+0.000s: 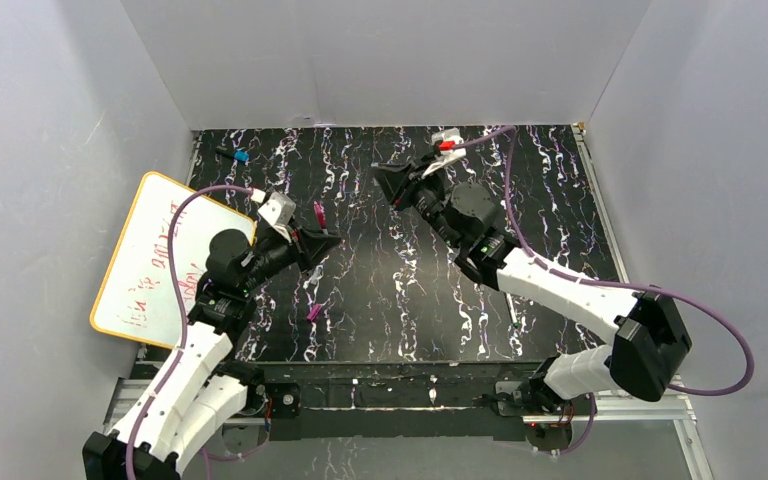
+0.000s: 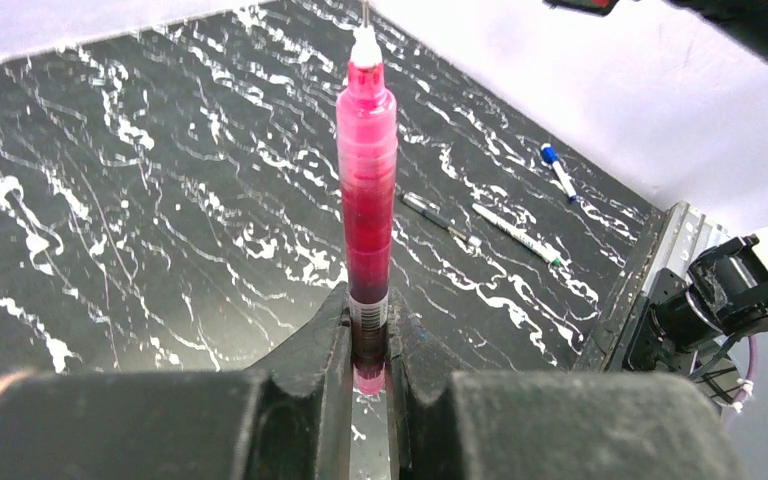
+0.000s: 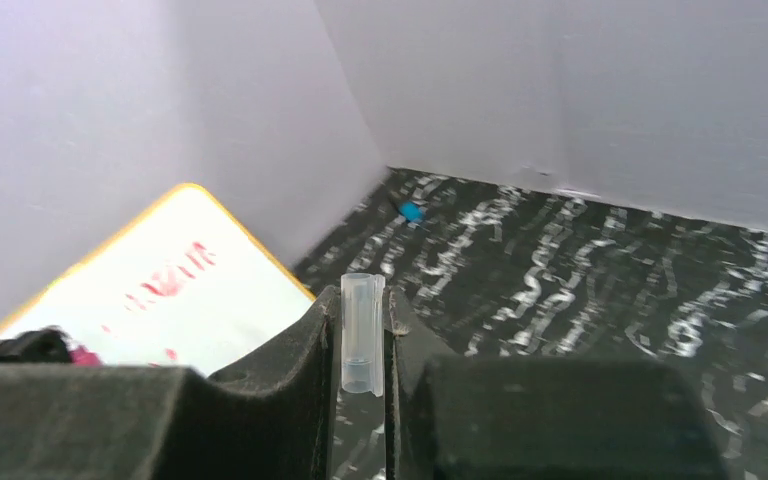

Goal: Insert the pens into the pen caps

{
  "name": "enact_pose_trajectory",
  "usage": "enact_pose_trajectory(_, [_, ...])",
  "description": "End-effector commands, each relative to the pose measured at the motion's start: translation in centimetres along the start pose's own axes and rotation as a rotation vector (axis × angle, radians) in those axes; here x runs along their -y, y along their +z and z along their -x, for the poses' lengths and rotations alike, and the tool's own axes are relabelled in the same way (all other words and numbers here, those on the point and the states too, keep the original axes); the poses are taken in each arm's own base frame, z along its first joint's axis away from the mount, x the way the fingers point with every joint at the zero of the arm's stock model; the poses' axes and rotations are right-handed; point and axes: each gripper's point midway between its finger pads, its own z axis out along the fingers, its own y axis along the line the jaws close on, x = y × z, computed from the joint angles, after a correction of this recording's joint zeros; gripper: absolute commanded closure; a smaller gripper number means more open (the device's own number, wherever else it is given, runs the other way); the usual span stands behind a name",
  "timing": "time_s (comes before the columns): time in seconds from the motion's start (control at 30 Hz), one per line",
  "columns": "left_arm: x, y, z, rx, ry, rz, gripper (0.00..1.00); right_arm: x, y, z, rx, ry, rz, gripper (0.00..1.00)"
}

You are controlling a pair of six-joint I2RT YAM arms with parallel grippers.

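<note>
Black marbled counter (image 1: 400, 290) streaked with white, boxed in by plain pale walls (image 1: 360, 60); a yellow-edged whiteboard (image 1: 155, 262) sits at its left side. The left jaws are clamped on the lower end of a magenta pen (image 2: 367, 170), whose long axis stands upright across them, white tip farthest away. The right jaws pinch a short translucent greyish cap (image 3: 362, 335), held lengthwise between them. Lying on the counter are a magenta cap (image 1: 313, 313) and, near each other, a dark pen (image 2: 435, 215) and a white pen (image 2: 518, 235) with a greenish end.

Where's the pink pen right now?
In the top view the pink pen stands clamped in the left gripper, over on the left, beside the whiteboard.
</note>
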Motion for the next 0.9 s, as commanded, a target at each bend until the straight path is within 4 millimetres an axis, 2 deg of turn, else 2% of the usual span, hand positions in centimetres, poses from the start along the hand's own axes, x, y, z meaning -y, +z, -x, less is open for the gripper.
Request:
enact_pose_trajectory(0.0, [1.6,0.0,1.7,0.089,0.052,-0.064,1.00,-4.0,-0.9,4.8,0.196,0.155,0.158,0.99])
enact_pose_trajectory(0.2, [4.3,0.4,0.7,0.068,0.022,-0.222,1.00,-6.8,-2.1,5.9,0.253,0.275,0.315,0.99])
enact_pose_trajectory(0.47, [5.9,0.7,0.2,0.041,0.000,-0.309,1.00,-10.0,-2.6,7.3,0.280,0.313,0.443,0.99])
enact_pose_trajectory(0.6, [6.6,0.7,0.0,0.033,-0.003,-0.339,1.00,-11.7,-2.5,6.6,0.259,0.306,0.492,0.99])
enact_pose_trajectory(0.87, [7.6,0.7,-0.4,0.011,-0.008,-0.389,1.00,-12.7,-2.3,5.7,0.230,0.310,0.521,0.99])
